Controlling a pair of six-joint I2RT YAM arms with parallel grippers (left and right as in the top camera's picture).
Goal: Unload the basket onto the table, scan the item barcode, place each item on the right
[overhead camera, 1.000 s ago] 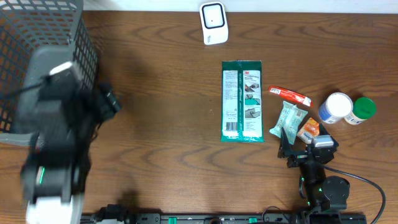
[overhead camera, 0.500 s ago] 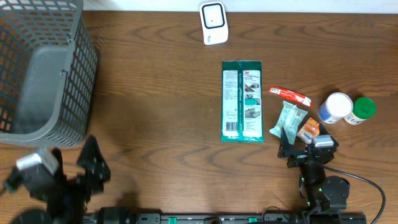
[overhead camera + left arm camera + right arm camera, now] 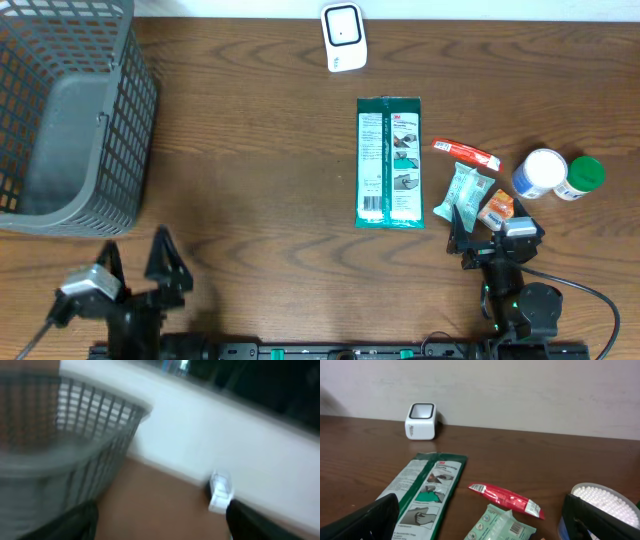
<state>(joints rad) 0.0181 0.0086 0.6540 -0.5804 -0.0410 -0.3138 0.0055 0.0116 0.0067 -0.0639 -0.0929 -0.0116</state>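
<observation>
A flat green pack (image 3: 390, 162) lies printed side up on the wooden table (image 3: 250, 200), a short way nearer the robot than the white scanner (image 3: 343, 37) and slightly to its right. The pack's long axis runs from the table's near edge to its far edge, one short end facing the wall behind the scanner, and its print reads upright from the robot's side. Nothing touches it. Farther right of the scanner and beyond the pack are a red sachet (image 3: 465, 153), a pale green packet (image 3: 468, 190), a small orange packet (image 3: 496, 210), a white-capped jar (image 3: 540, 172) and a green-capped bottle (image 3: 583, 175). The right gripper (image 3: 482, 212) hovers above the table at the near edge, well away from the scanner, fingers pointing toward the far wall and spread wide. It holds nothing, and the pale green and orange packets lie just ahead of it. The left gripper (image 3: 137, 245) is raised high above the table at the near edge, far left of the scanner, fingers splayed wide, empty and aimed at the far side. Its wrist view is blurred but shows the grey mesh basket (image 3: 140, 120), which stands well left of the scanner.
</observation>
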